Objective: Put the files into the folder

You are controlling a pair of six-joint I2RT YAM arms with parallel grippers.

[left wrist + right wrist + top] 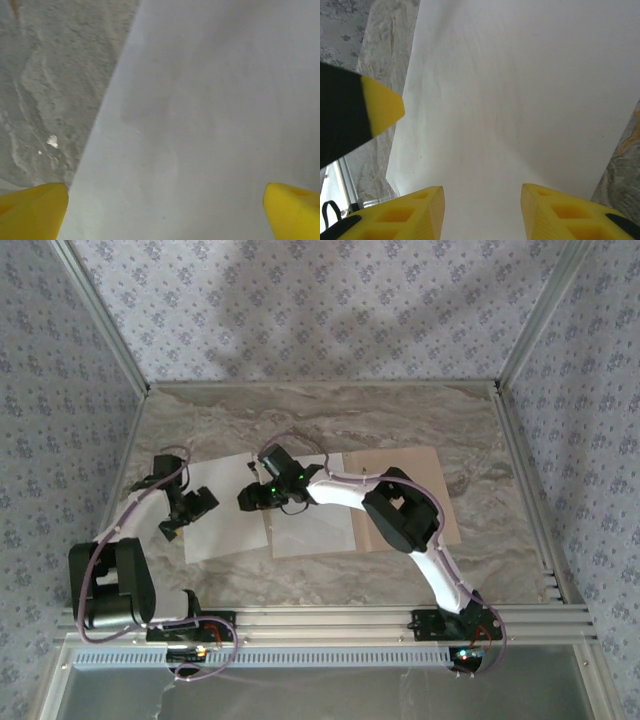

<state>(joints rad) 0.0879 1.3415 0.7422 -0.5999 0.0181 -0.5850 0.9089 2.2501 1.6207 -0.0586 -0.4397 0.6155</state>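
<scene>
left gripper [165, 202]: spread wide, empty, over loose sheet [228, 530], near its left edge | right gripper [482, 200]: half spread, empty, at that sheet's right edge | folder [420, 490]: right of both, second sheet [315, 528] overlapping its left side | sheet's long axis near-to-far

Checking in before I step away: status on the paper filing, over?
Left claw open, over left sheet. Right claw half open, over left sheet's right edge. Folder at right; sheets not gripped. Nothing blocking.
</scene>
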